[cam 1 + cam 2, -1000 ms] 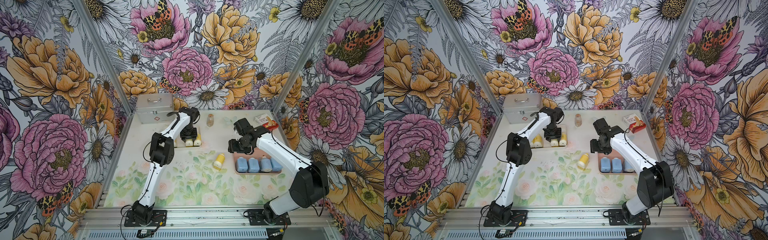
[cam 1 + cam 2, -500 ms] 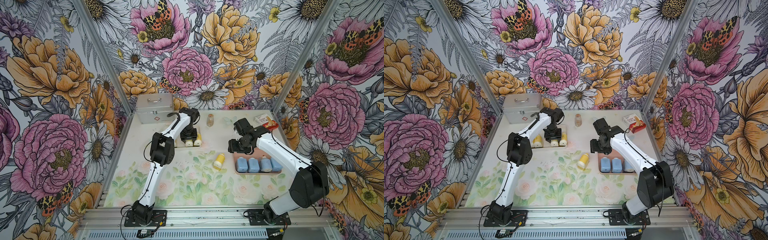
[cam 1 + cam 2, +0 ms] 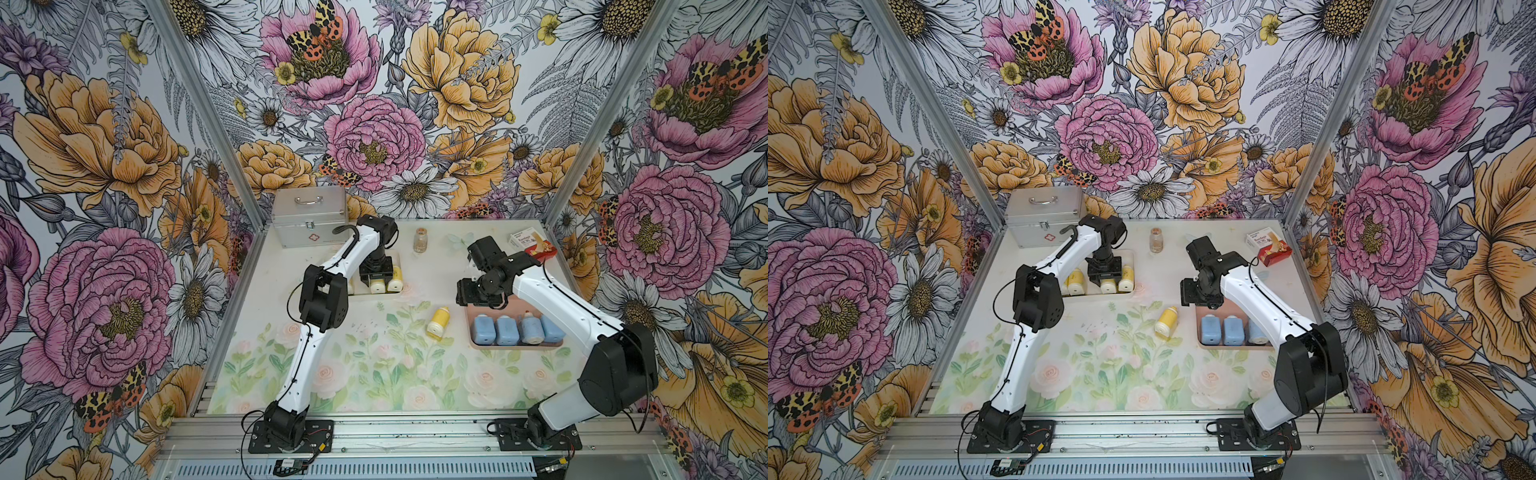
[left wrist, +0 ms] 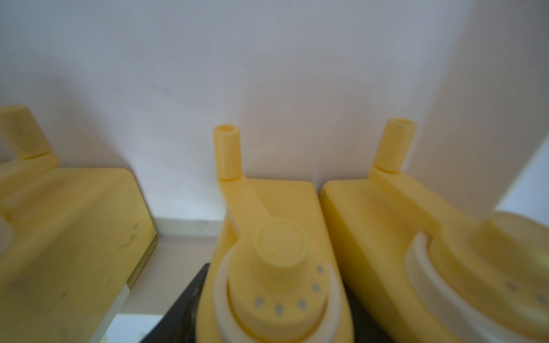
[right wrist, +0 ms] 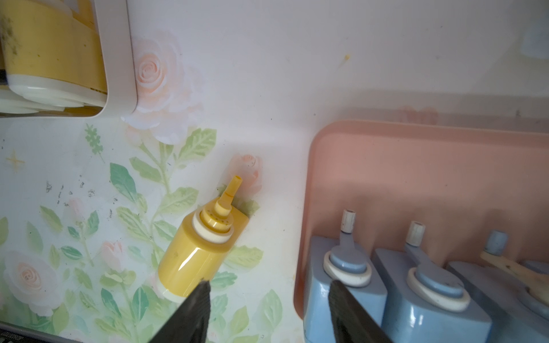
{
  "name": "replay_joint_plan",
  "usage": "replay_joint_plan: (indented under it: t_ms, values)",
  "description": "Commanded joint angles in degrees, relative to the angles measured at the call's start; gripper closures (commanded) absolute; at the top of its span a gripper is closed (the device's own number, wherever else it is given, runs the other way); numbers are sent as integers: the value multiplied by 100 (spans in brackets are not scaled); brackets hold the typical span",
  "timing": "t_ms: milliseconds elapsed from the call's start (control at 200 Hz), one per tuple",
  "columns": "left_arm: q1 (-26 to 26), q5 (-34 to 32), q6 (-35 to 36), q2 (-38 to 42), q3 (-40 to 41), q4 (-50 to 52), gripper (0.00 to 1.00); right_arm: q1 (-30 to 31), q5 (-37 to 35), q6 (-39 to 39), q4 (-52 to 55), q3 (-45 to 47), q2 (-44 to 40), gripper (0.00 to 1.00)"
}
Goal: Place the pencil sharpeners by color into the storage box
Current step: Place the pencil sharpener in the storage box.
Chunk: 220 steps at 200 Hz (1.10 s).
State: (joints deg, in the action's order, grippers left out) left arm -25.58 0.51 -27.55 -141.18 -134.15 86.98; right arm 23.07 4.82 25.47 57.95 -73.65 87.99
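1 flowered tabletop [image 3: 374, 374] carries everything we see. 2 white-and-black arms reach over it from the front rail [image 3: 415, 432]. The left arm [image 3: 301, 365] stretches far toward the back, elbow raised, wrist bent straight down over the white tray [image 5: 118, 59]; the right arm [image 3: 557, 299] leans in from the right, its wrist turned toward the middle, by the back-left corner of the pink tray [image 5: 416, 166]. A silver case [image 3: 309, 216] stands at the back left, apart from both.

The pencil sharpeners [image 3: 1210, 330] are small bottle shapes: rounded body, narrow neck, whitish base and collar. 4 blue sharpeners [image 3: 506, 330] lie side by side in the pink tray, necks toward the back. In the white tray, 3 yellow sharpeners [image 4: 386, 231] show in the left wrist view, necks the same way, 2 of them touching. 1 loose yellow sharpener [image 3: 438, 323] lies on its side on the bare tabletop between the trays, just left of the pink one, neck toward the back.

The left claw [image 3: 376, 276] stands over the middle tray sharpener [image 4: 267, 267], a dark finger [image 4: 184, 300] close on each side; we cannot tell whether it grips or merely flanks it. The right claw [image 5: 270, 311] gapes, nothing between its fingers; the loose yellow sharpener lies just off 1 fingertip [image 5: 197, 297], the nearest blue one off the other.
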Motion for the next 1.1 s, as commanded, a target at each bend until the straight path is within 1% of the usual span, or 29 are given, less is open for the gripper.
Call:
replay_joint_plan:
  t_ms: [0, 225, 475, 671, 741, 956, 1096]
  values:
    - [87, -140, -55, 418, 55, -76, 42, 49, 54, -7, -99, -29, 43, 35]
    - [62, -148, -55, 614, 73, -76, 40, 63, 73, 2, -108, -48, 42, 35]
    - [67, -209, -54, 862, 169, -76, 40, 75, 133, 10, -107, -92, 33, 34]
    - [44, -270, -55, 1287, 279, -76, 39, 119, 208, 53, -103, -155, 34, 34]
    - [18, -326, -58, 1518, 359, -76, 38, 150, 212, 102, -99, -165, 26, 33]
    - [-195, -508, -34, 2197, 729, -85, 36, 223, 190, 281, -91, -157, -9, 33]
    - [-552, -552, 79, 2487, 1012, -107, 36, 225, 189, 344, -91, -121, -27, 33]
